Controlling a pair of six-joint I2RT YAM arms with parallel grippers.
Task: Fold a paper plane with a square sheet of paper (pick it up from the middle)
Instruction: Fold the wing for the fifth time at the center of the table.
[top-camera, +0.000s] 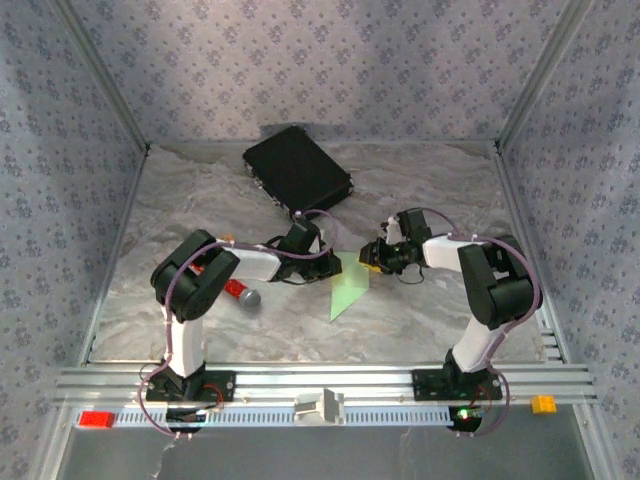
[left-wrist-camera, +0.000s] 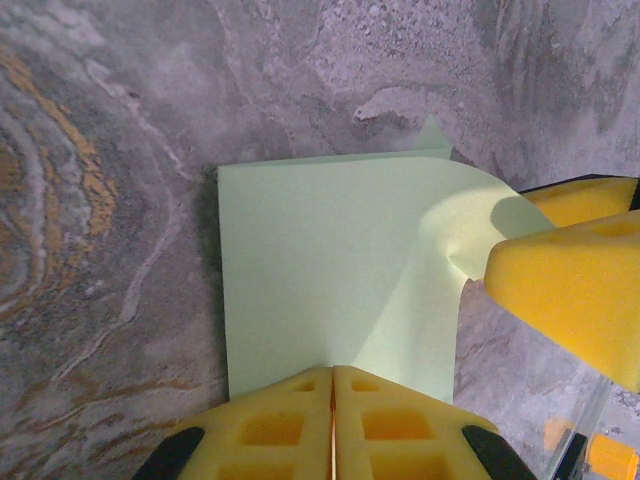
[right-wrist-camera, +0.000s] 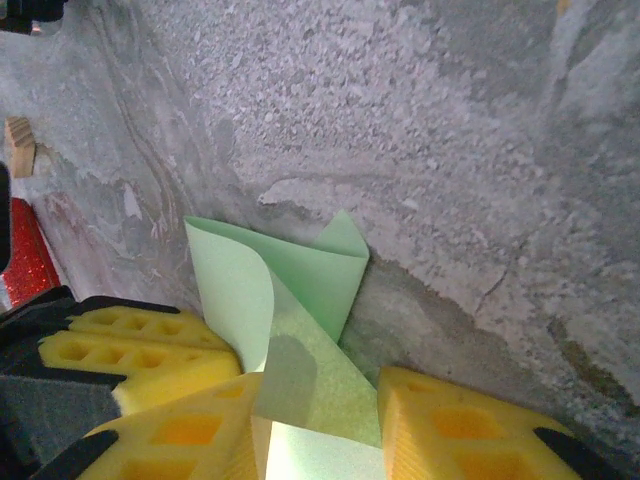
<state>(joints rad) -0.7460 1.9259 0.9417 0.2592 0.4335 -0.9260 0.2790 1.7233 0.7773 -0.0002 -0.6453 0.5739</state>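
The square sheet of paper is light green and lies folded into a four-sided shape with one pointed end on the marbled table between my two grippers. My left gripper is shut, its yellow tips resting on the near edge of the flat paper. My right gripper stands open around a raised, curled flap of the paper, which rises between its fingers. In the left wrist view the right gripper's fingers touch that lifted corner at the sheet's right side. No finished paper plane is to be seen.
A black rectangular case lies at the back of the table. A red-handled tool with a grey head lies under the left arm. Patterned walls close in the left, right and back sides. A small white block sits on the front rail.
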